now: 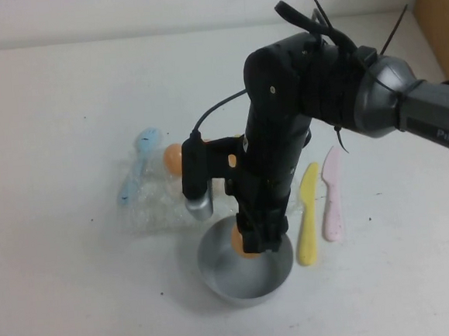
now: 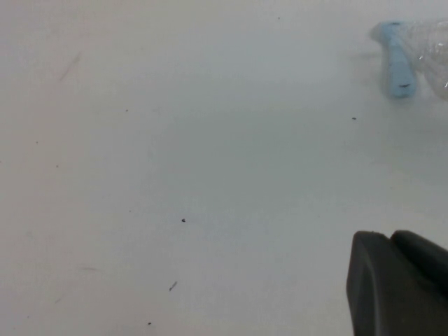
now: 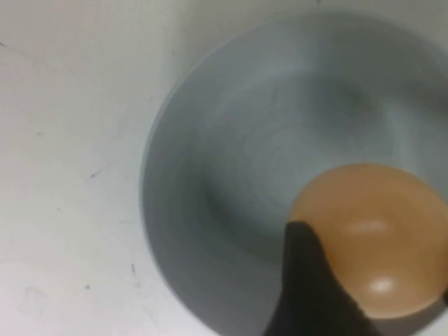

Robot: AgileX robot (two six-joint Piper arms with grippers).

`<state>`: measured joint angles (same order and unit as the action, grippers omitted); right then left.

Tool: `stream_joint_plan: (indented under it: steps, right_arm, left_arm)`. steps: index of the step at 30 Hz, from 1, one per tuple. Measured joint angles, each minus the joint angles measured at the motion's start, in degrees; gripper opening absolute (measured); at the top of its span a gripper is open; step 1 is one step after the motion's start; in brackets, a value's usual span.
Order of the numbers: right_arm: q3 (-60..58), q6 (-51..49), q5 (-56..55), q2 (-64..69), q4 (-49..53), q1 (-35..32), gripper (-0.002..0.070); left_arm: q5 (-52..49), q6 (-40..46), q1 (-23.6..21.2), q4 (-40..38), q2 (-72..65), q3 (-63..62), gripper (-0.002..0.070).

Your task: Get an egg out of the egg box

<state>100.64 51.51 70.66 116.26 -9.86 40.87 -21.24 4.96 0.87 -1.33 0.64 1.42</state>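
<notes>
My right gripper point(image 1: 254, 242) is shut on an orange-tan egg point(image 1: 240, 243) and holds it just above the inside of the round grey bowl point(image 1: 211, 272). In the right wrist view the egg point(image 3: 371, 238) sits against a dark finger point(image 3: 308, 294), with the bowl point(image 3: 210, 161) below it. The clear crinkly egg box point(image 1: 154, 212) lies behind the bowl, partly hidden by the arm. Another egg point(image 1: 173, 158) shows at its far side. My left gripper point(image 2: 393, 241) is shut and empty over bare table, out of the high view.
A blue spoon point(image 1: 139, 167) lies by the egg box's left edge and also shows in the left wrist view point(image 2: 395, 63). A yellow knife point(image 1: 309, 223) and a pink knife point(image 1: 332, 194) lie right of the bowl.
</notes>
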Motion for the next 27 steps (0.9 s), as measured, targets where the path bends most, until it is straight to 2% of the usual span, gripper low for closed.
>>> stream_joint_plan:
  steps: [3,7,11,14,18,19,23,27]
  right_arm:
    - [0.00,-1.33,-0.11,0.00,-0.42,0.00,0.0357]
    - [0.00,-1.66,-0.20,0.00,-0.42,0.00,0.0445]
    - [0.00,-2.31,-0.20,-0.77,0.51,0.00,0.0446]
    - [-0.27,-4.29,-0.20,-3.34,1.19,-0.10,0.0364]
    - [-0.95,-9.74,-0.20,-8.54,0.09,-1.10,0.0116]
    - [-1.84,-11.18,-0.20,-10.23,-0.42,-1.22,0.0071]
    - [-10.80,-16.15,-2.68,-18.85,-2.01,-1.33,0.0002]
    - [-25.22,-21.48,-14.81,-31.06,-3.16,-1.33,-0.0012]
  left_arm:
    - [0.00,0.00,0.00,0.00,0.00,0.00,-0.0005]
    - [0.00,0.00,0.00,0.00,0.00,0.00,-0.0005]
    - [0.00,0.00,0.00,0.00,0.00,0.00,-0.0005]
    - [0.00,0.00,0.00,0.00,0.00,0.00,-0.0005]
    - [0.00,0.00,0.00,0.00,0.00,0.00,-0.0005]
    - [0.00,0.00,0.00,0.00,0.00,0.00,-0.0005]
    - [0.00,0.00,0.00,0.00,0.00,0.00,-0.0005]
    - [0.00,0.00,0.00,0.00,0.00,0.00,-0.0005]
